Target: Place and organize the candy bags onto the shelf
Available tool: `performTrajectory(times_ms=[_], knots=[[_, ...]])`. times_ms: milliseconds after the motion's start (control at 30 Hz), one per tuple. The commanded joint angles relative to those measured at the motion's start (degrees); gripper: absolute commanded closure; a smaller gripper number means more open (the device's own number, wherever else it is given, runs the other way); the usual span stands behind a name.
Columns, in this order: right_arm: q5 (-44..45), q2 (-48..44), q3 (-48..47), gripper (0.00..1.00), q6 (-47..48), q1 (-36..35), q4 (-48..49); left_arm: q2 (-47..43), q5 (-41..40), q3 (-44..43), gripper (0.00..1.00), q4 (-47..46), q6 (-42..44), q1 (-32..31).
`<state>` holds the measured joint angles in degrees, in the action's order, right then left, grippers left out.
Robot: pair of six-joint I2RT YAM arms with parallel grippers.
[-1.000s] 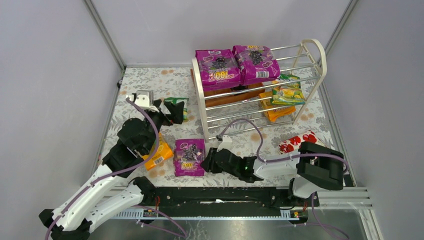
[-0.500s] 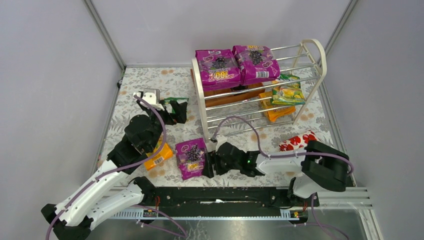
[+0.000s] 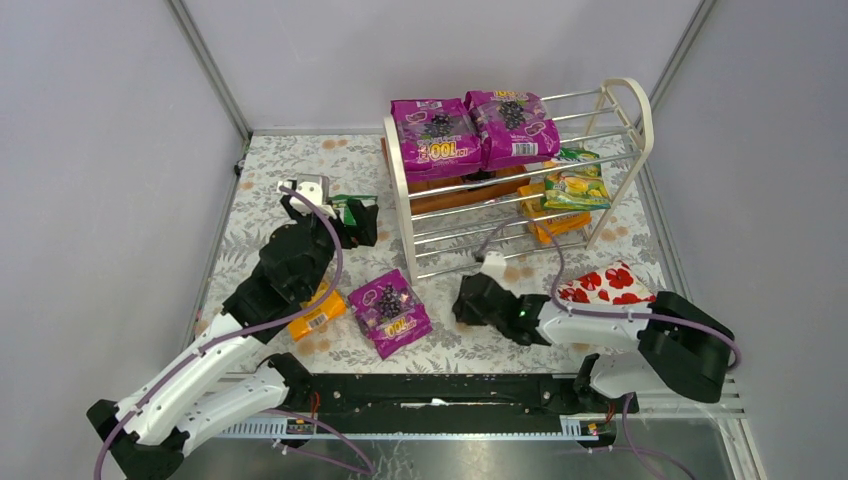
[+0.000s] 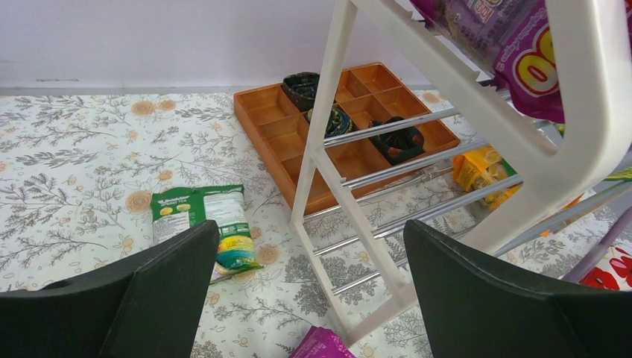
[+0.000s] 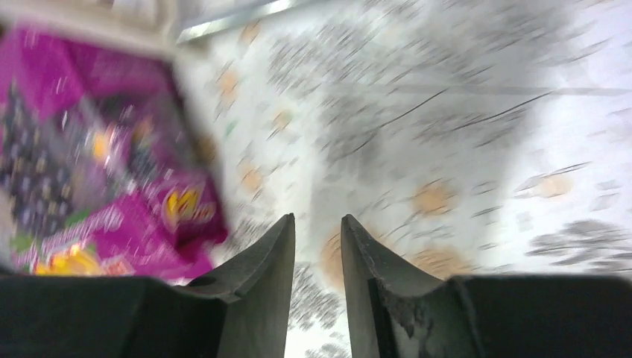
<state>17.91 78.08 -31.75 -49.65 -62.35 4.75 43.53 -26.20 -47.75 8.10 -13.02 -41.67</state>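
The white shelf (image 3: 400,190) holds two magenta candy bags (image 3: 436,135) on its top rods, a green-yellow bag (image 3: 576,186) and an orange bag (image 3: 552,226) lower down. A third magenta bag (image 3: 390,312) lies tilted on the table; it also shows in the right wrist view (image 5: 82,171). A green-white bag (image 3: 352,208) lies left of the shelf. My left gripper (image 3: 356,226) hovers over it, open and empty; in its wrist view (image 4: 311,287) the bag (image 4: 201,222) is by the left finger. My right gripper (image 3: 461,303) sits right of the magenta bag, nearly shut and empty (image 5: 317,220).
Another orange bag (image 3: 318,313) lies partly under my left arm. A red-and-white heart package (image 3: 606,283) lies by my right arm. A brown compartmented tray (image 4: 276,119) sits behind the shelf's leg (image 4: 350,216). Grey walls close in the floral table.
My right gripper pulled back to the right, away from the magenta bag, which turned and now lies tilted. My left gripper barely moved, still over the green-white bag.
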Motion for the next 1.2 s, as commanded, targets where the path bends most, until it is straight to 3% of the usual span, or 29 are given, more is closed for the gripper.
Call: performTrajectory(times_ms=[0, 67, 167, 267, 433, 500, 633, 733, 900, 1167], knots=[[5.44, -4.69, 1.26, 0.59, -0.49, 7.11, -1.08, 0.41, -0.10, -1.79, 0.01, -1.42, 0.54, 0.53], [2.71, -5.65, 0.08, 0.42, 2.17, 7.98, -1.74, 0.29, -0.30, -1.67, 0.01, -1.37, 0.54, 0.54], [-8.62, -6.18, 0.28, 0.19, 3.99, 7.97, 1.04, 0.02, -0.74, -1.50, 0.01, -1.15, 0.54, 0.55], [-20.47, -5.33, 4.30, 0.13, -1.12, 7.04, 10.18, -0.04, -0.51, -1.62, 0.01, -1.33, 0.54, 0.54], [-24.43, 1.01, 7.48, 0.12, -8.07, 2.12, 24.48, -0.26, -0.55, -1.68, 0.01, -1.22, 0.47, 0.54], [-25.47, 5.01, 7.39, 0.17, -9.90, 1.80, 29.60, -0.33, -0.53, -1.67, 0.01, -1.24, 0.37, 0.56], [-24.97, 12.35, 7.48, 0.37, -12.90, 1.80, 39.43, -0.17, -0.25, -1.82, 0.01, -1.04, 0.27, 0.56], [-23.20, 14.98, 8.52, 0.45, -14.91, 2.03, 43.74, -0.21, -0.32, -1.74, 0.01, -1.04, 0.27, 0.58], [-20.06, 13.89, 10.12, 0.74, -14.29, 4.31, 41.05, -0.28, -0.09, -1.74, 0.01, -1.12, 0.36, 0.54], [-16.90, 5.93, 5.57, 0.97, -2.85, 9.12, 24.51, 0.21, -0.10, -1.64, 0.01, -1.16, 0.47, 0.54]])
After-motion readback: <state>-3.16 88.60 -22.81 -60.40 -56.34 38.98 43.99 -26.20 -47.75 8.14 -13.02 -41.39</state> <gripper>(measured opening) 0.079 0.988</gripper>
